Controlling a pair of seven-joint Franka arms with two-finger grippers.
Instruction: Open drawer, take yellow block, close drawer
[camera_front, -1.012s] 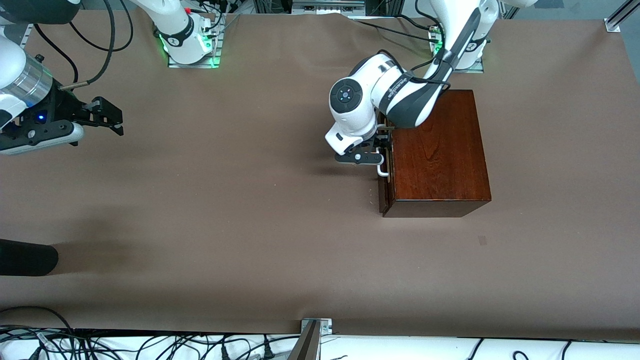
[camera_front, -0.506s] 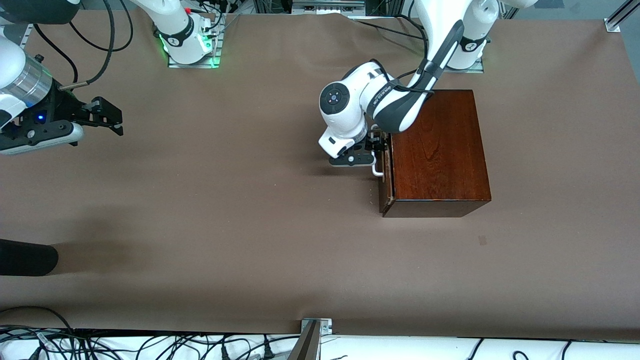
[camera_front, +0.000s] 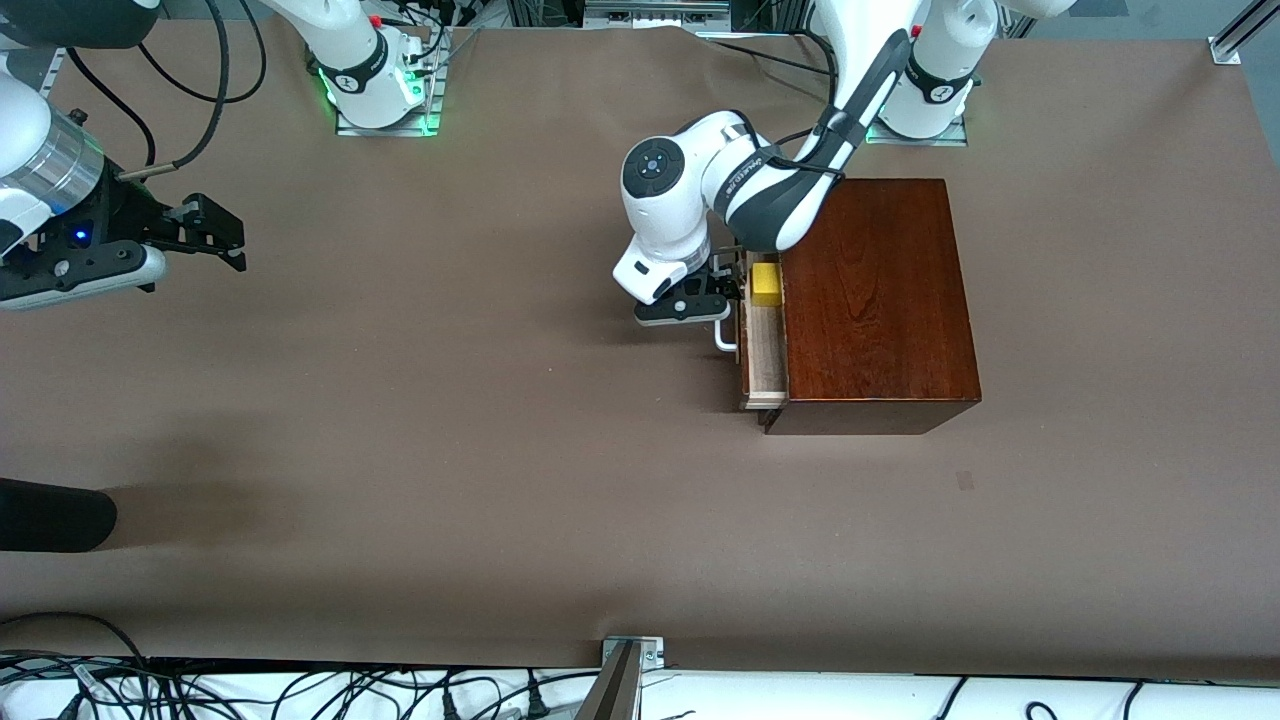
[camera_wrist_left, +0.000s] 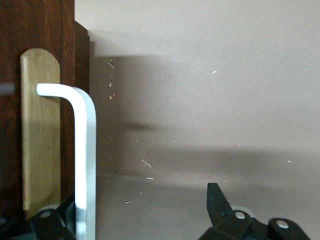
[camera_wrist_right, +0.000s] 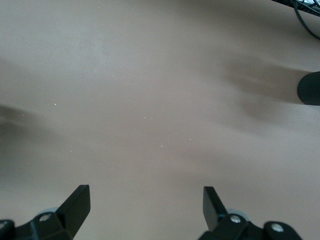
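Observation:
The dark reddish-brown wooden box stands toward the left arm's end of the table. Its drawer is pulled out a little and shows its pale interior. The yellow block lies in the drawer, about midway along its width. My left gripper is open at the white handle. In the left wrist view one finger is hooked on the inner side of the handle bar, and the left gripper stands wide. My right gripper is open and empty, waiting over bare table, as its wrist view shows.
A black rounded object lies at the right arm's end of the table, near the front camera; it also shows in the right wrist view. Brown table cover spreads between the arms. Cables lie along the front edge.
The left gripper has moved away from the box toward the right arm's end, drawing the drawer out by its handle. The yellow block has come into view. The right arm has not moved.

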